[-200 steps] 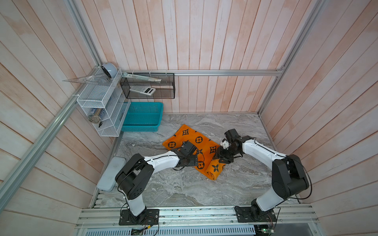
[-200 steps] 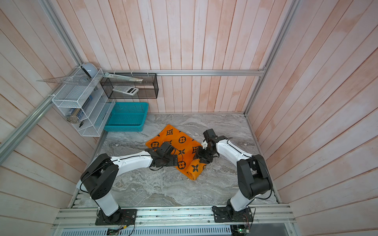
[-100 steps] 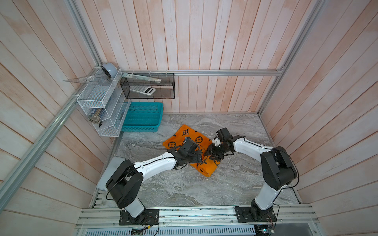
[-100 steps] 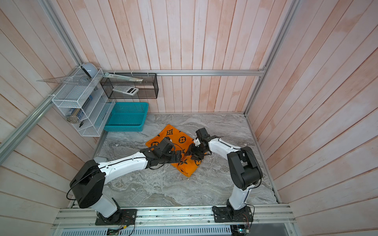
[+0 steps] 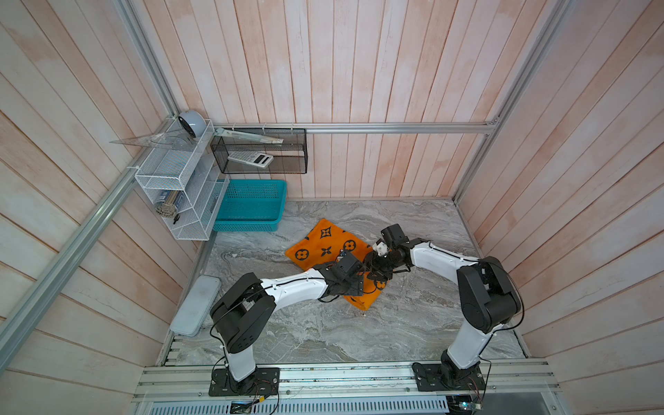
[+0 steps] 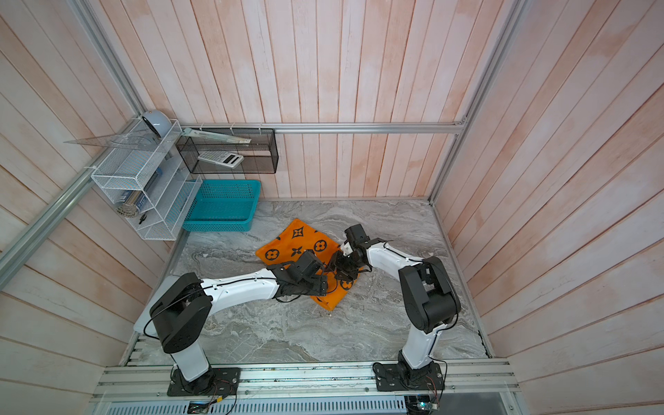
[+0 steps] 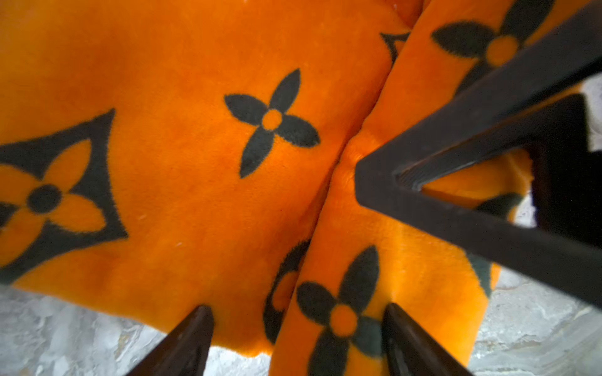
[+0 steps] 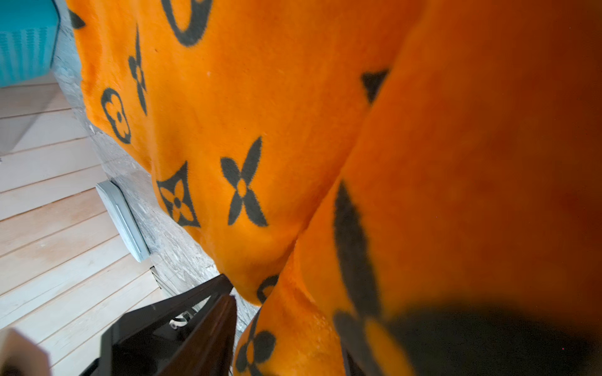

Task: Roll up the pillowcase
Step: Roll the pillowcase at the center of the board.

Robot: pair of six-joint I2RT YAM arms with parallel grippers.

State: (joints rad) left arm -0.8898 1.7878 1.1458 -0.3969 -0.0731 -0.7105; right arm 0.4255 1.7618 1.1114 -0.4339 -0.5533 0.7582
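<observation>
Left wrist view: the left jaws stand apart, their tips straddling the edge of a flap of the pillowcase (image 7: 195, 162) that is folded over its flat part. One black finger (image 7: 456, 224) of the right jaws presses on that flap; whether those jaws grip it I cannot tell. In both top views the arms meet over the cloth's near side. The pillowcase lies mid-way across the table (image 5: 323, 334), its far corner near a teal basket (image 5: 251, 204).

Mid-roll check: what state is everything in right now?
pillowcase, robot-side end folded over, rest lying flat.
left gripper, open, tips straddling the fold.
right gripper, on the folded layer; grip unclear.
teal basket, empty.
black mesh basket, holding a calculator.
</observation>
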